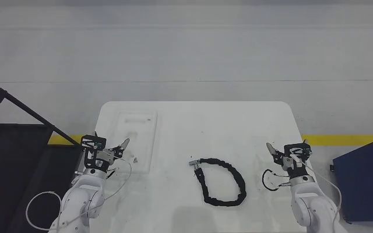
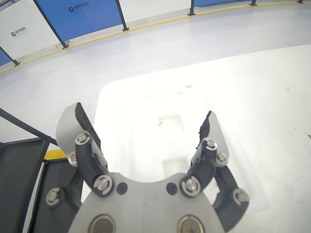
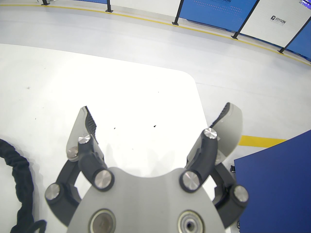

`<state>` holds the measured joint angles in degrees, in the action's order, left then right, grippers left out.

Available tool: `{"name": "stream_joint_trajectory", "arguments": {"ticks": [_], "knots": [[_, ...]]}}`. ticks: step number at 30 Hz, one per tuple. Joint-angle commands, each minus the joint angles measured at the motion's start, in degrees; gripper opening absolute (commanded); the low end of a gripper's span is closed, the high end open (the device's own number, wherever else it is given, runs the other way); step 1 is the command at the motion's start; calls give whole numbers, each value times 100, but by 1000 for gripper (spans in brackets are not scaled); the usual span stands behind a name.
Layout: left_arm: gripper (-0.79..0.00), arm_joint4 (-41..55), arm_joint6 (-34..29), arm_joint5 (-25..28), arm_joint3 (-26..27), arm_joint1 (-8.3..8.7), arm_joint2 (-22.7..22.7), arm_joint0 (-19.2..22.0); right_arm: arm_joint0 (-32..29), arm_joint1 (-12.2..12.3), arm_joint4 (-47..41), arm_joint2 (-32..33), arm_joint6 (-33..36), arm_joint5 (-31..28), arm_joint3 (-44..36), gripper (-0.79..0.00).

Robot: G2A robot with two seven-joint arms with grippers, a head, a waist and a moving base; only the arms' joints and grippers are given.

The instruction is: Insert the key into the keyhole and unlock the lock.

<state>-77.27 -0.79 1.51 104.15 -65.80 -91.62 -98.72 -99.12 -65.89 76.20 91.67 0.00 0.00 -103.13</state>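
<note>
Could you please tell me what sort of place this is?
Probably a robot test hall or lab: a white table stands on a wide grey floor with a yellow line, fenced off by blue and white partition panels.

i see the chain lock (image 1: 240, 185) lying flat near the middle of the white table (image 1: 175, 119), a chain in a black fabric sleeve bent into a roughly oval, almost closed loop. both ends of the loop come together at its far left corner, where a small silvery metal head (image 1: 196, 165) pokes out to the left; from up here i cannot tell whether the ends are latched or where the keyhole faces. in the right wrist view a stretch of the same wrinkled black sleeve (image 3: 26, 185) curves along the tabletop.
</note>
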Motion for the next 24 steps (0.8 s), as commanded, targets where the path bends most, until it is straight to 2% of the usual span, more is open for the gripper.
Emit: {"name": "stream_joint_trajectory", "arguments": {"ticks": [1,6,15,20,24], "knots": [[0,-84,-46,212,113,16,-57,20,0,0,0,0,0,0,0,0],[0,-84,-700,732,451,67,-325,106,0,0,0,0,0,0,0,0],[0,355,-3355,2065,1122,190,-547,610,0,0,0,0,0,0,0,0],[0,435,-4080,2589,1440,242,-485,758,0,0,0,0,0,0,0,0],[0,168,-4495,2753,1542,276,-393,816,0,0,0,0,0,0,0,0]]}}
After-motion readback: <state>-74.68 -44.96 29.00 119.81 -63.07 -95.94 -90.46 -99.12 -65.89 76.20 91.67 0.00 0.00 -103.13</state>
